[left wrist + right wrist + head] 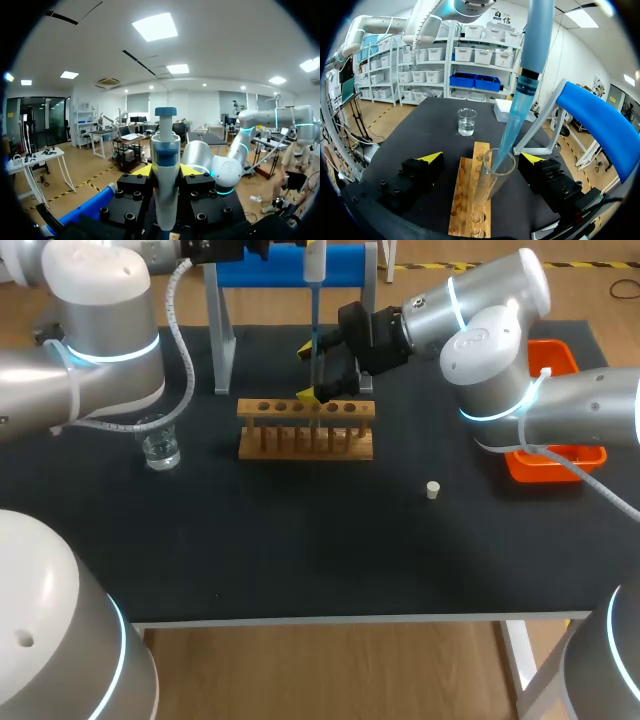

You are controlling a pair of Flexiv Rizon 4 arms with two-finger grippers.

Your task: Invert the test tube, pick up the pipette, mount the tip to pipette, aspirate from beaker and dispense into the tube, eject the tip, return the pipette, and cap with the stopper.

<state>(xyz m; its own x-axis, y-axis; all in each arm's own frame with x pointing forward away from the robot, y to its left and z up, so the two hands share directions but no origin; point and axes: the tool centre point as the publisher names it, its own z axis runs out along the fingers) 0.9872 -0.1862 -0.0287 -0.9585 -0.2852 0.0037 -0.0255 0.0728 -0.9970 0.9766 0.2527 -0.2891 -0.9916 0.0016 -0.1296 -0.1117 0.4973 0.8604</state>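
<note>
Left pincer (pixel 166 172) grips the upright pipette (pixel 165 150), tip (pixel 512 135) down inside the test tube (pixel 490 182), flanked by the open right pincer (pixel 482 158).

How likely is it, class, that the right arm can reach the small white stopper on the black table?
Probably yes. The small white stopper lies alone on the black table, on that arm's side. The right gripper is open, but flanks the glass test tube and must back off first.
</note>
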